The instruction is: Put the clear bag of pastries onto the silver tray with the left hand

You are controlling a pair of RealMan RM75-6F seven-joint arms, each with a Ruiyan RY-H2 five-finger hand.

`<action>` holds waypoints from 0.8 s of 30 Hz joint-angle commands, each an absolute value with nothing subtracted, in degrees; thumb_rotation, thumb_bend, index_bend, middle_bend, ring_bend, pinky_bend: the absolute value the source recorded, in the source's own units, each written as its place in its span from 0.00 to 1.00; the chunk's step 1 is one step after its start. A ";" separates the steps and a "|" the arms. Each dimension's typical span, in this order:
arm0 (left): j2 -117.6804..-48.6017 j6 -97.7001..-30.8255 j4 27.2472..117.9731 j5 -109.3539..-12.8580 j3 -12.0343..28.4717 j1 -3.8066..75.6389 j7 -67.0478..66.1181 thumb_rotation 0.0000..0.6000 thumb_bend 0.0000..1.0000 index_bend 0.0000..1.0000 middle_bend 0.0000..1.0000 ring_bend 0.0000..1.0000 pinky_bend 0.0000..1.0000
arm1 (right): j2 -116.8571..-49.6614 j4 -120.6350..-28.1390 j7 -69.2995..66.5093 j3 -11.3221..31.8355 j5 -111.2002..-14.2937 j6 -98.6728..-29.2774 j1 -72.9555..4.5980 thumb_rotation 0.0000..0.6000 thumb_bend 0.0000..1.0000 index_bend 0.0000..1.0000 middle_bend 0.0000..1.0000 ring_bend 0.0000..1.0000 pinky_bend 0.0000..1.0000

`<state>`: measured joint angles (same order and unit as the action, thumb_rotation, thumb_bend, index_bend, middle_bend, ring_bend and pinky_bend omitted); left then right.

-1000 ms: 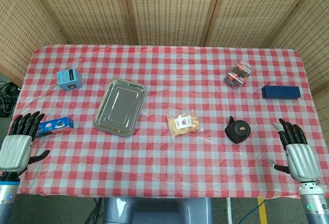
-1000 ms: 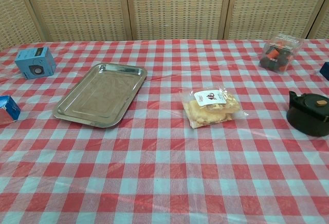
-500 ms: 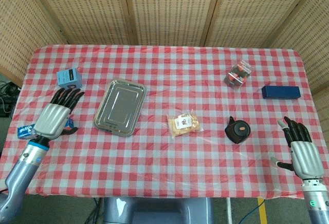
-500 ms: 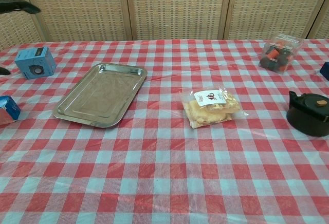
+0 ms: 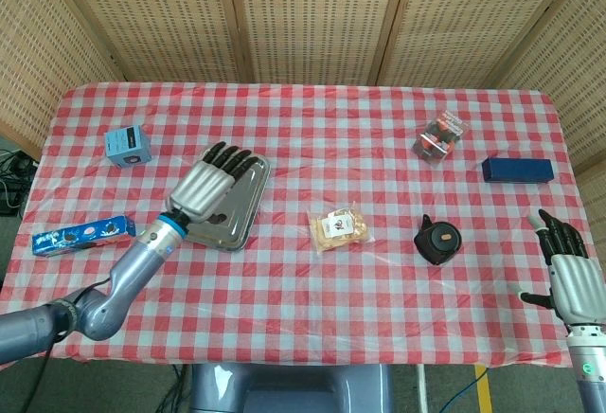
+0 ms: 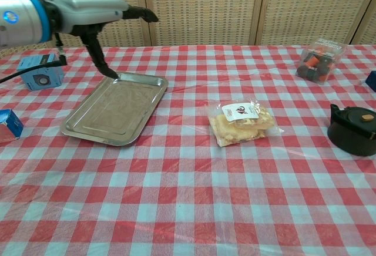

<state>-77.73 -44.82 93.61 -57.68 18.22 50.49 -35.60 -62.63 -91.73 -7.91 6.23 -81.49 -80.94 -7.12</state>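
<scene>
The clear bag of pastries (image 5: 340, 229) (image 6: 242, 123) lies flat on the checked cloth near the table's middle, with a white label on top. To its left the silver tray (image 5: 237, 206) (image 6: 114, 108) lies bare. My left hand (image 5: 210, 186) (image 6: 88, 14) hovers above the tray with its fingers spread and nothing in it, well left of the bag. My right hand (image 5: 571, 276) is open at the table's near right edge, seen only in the head view.
A black teapot (image 5: 437, 240) (image 6: 353, 128) sits right of the bag. A clear box of dark items (image 5: 439, 137) (image 6: 318, 60) and a dark blue box (image 5: 516, 169) are at the far right. A light blue cube (image 5: 127, 145) (image 6: 39, 71) and a long blue packet (image 5: 81, 236) lie left.
My left arm has swung from the near left edge rightward and forward over the tray. My right hand has moved slightly rightward and a little forward.
</scene>
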 commanded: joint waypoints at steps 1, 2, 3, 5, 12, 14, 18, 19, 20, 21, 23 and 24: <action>-82.13 -41.57 91.19 -51.59 18.34 56.37 -39.88 1.00 0.00 0.00 0.00 0.00 0.00 | -62.24 -91.30 -9.22 6.62 -80.65 -80.54 -7.06 1.00 0.05 0.00 0.00 0.00 0.00; -83.12 -40.64 90.46 -50.19 18.18 57.83 -40.61 1.00 0.00 0.00 0.00 0.00 0.00 | -62.12 -91.19 -9.71 6.72 -80.46 -80.44 -7.04 1.00 0.05 0.00 0.00 0.00 0.00; -83.96 -39.93 89.64 -48.87 17.96 59.20 -41.39 1.00 0.00 0.00 0.00 0.00 0.00 | -62.00 -91.08 -10.16 6.81 -80.25 -80.33 -7.02 1.00 0.05 0.00 0.00 0.00 0.00; -85.48 -39.00 88.06 -46.64 17.35 61.79 -43.18 1.00 0.00 0.00 0.00 0.00 0.00 | -61.77 -90.89 -10.94 6.87 -80.13 -80.10 -7.03 1.00 0.05 0.00 0.00 0.00 0.00; -90.87 -37.46 82.95 -37.31 14.86 70.44 -47.88 1.00 0.00 0.00 0.00 0.00 0.00 | -61.17 -90.29 -13.39 6.95 -80.43 -80.12 -6.84 1.00 0.05 0.00 0.00 0.00 0.00; -92.21 -36.82 81.33 -34.55 14.09 72.62 -48.55 1.00 0.00 0.00 0.00 0.00 0.00 | -60.99 -90.25 -13.90 6.99 -80.58 -80.26 -6.78 1.00 0.05 0.00 0.00 0.00 0.00; -94.69 -35.80 78.33 -30.97 12.68 76.13 -49.33 1.00 0.00 0.00 0.00 0.00 0.00 | -60.65 -90.21 -14.98 7.10 -80.91 -80.72 -6.60 1.00 0.05 0.00 0.00 0.00 0.00; -95.21 -35.69 77.73 -30.40 12.40 76.80 -49.44 1.00 0.00 0.00 0.00 0.00 0.00 | -60.55 -90.16 -15.25 7.15 -80.87 -80.76 -6.56 1.00 0.05 0.00 0.00 0.00 0.00; -96.00 -35.44 76.81 -29.57 11.98 77.82 -49.61 1.00 0.00 0.00 0.00 0.00 0.00 | -60.42 -90.08 -15.71 7.27 -80.75 -80.83 -6.49 1.00 0.05 0.00 0.00 0.00 0.00; -96.39 -35.31 76.28 -28.96 11.67 78.42 -49.71 1.00 0.00 0.00 0.00 0.00 0.00 | -60.32 -90.01 -16.04 7.37 -80.61 -80.90 -6.43 1.00 0.05 0.00 0.00 0.00 0.00; -97.26 -34.74 75.01 -27.20 10.86 80.07 -50.08 1.00 0.00 0.00 0.00 0.00 0.00 | -60.09 -89.82 -16.83 7.58 -80.32 -80.95 -6.33 1.00 0.05 0.00 0.00 0.00 0.00; -97.61 -34.44 74.49 -26.43 10.54 80.76 -50.22 1.00 0.00 0.00 0.00 0.00 0.00 | -60.02 -89.77 -17.13 7.65 -80.21 -80.93 -6.30 1.00 0.05 0.00 0.00 0.00 0.00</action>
<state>-96.77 -35.06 75.29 -27.58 11.32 79.63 -49.78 -60.16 -89.88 -16.83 7.52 -80.39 -80.90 -6.38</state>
